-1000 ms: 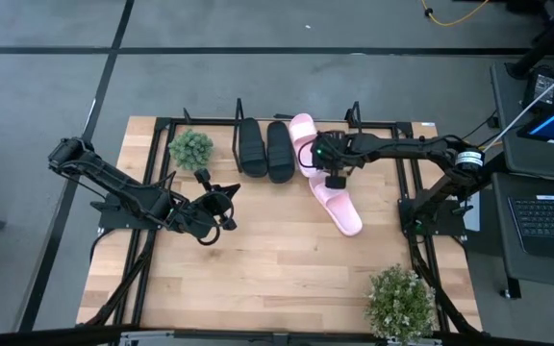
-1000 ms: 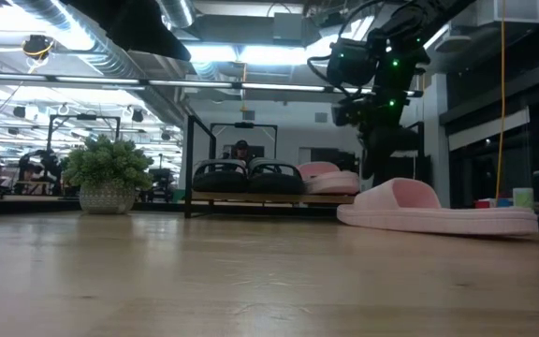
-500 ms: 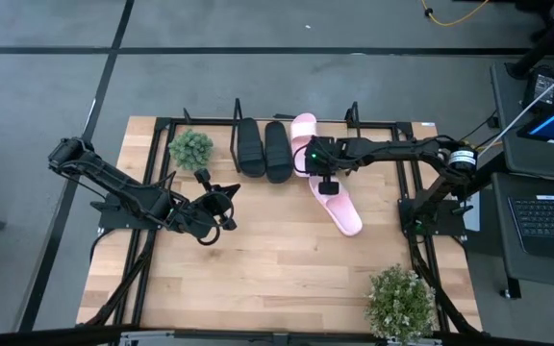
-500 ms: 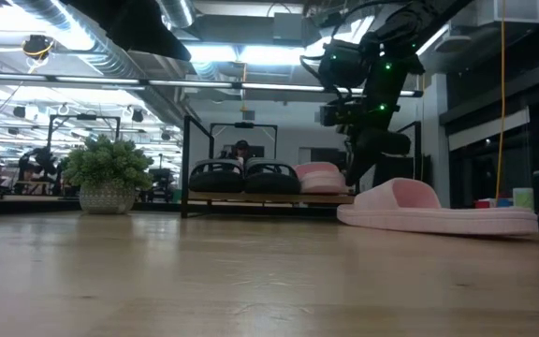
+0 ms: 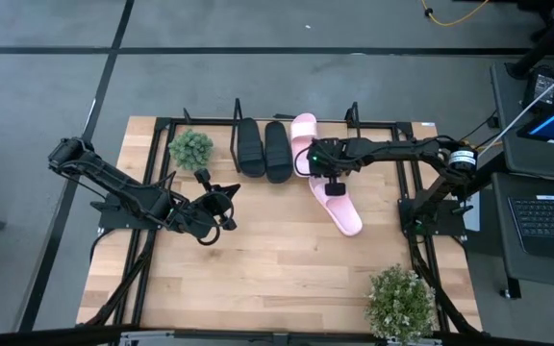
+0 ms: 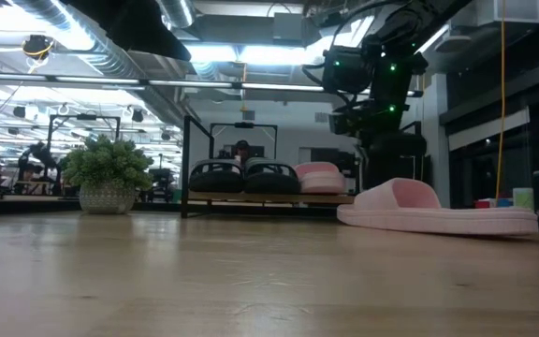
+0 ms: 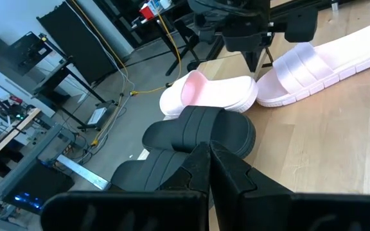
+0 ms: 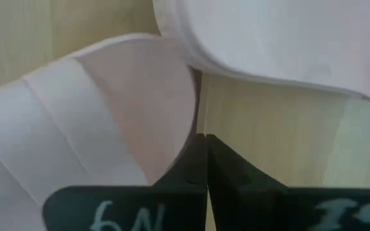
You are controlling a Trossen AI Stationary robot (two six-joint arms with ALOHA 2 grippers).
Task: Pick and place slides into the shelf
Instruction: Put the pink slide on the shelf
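Observation:
Two black slides and one pink slide stand side by side in the shelf at the table's far edge. The other pink slide lies flat on its sole on the table, slanting toward the near right. My right gripper is shut and points down at that slide's strap end; in the right wrist view the right gripper stands beside the strap's edge, over the bare wood between the two pink slides. My left gripper waits shut above the table's left half. My right gripper comes from above with shut fingers, right next to the toe-side edge of the strap of the pink slide on the table. I cannot tell whether the fingertips touch that edge. The slide lies flat on the table.
A small potted plant stands left of the shelf and a larger one at the near right corner. A black frame runs round the table. Bare wood fills the middle and the near side.
My right gripper has swayed a little toward the table's left and back over the strap end of the pink slide, turning slightly at the wrist and staying shut. The slide has kept its place.

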